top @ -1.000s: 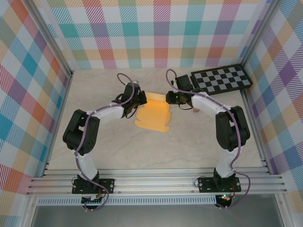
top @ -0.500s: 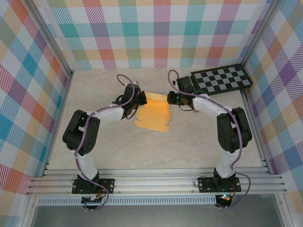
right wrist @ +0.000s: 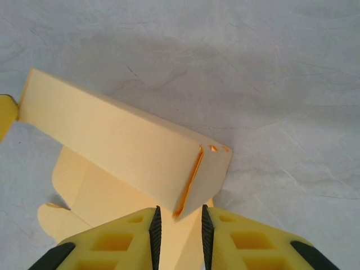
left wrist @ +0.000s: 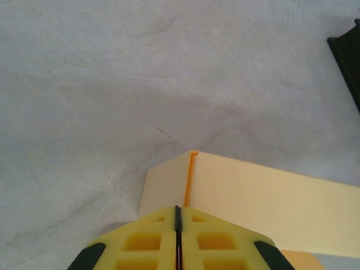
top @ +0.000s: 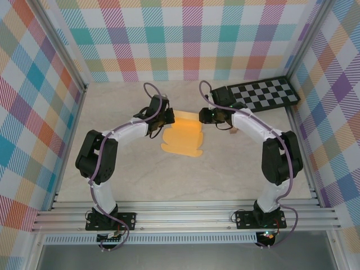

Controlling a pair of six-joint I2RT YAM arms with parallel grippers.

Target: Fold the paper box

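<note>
A: Top external, mid-table. The paper box (top: 183,136) lies on the table (top: 135,174) toward the far middle, between the two wrists. The left gripper (top: 163,119) is at its far-left corner and the right gripper (top: 203,117) at its far-right corner.

B: Left fingers?

A: Left wrist view: the yellow fingers (left wrist: 146,242) are clenched, with only a hairline seam between them. The orange fold line at the end of the raised panel runs straight into that seam. It reads as a pinch on the card.

B: And the right?

A: Right wrist view: the fingers (right wrist: 112,242) are parted, released. A corner of the raised panel sits in the gap with space on either side, and neither pad touches it.

B: Which way does it lie?

A: The far strip stands up off the table, tilted. Its long axis runs left to right, gripper to gripper. The rest of the sheet lies flat and reaches from that strip toward the arm bases, with scalloped tabs at the near edge.

B: Look of it?

A: Thin tan-yellow card with pale faces, deeper orange along the cut slots and edges. There are small slits near the right end of the raised strip, and one crease where that strip lifts.
</note>
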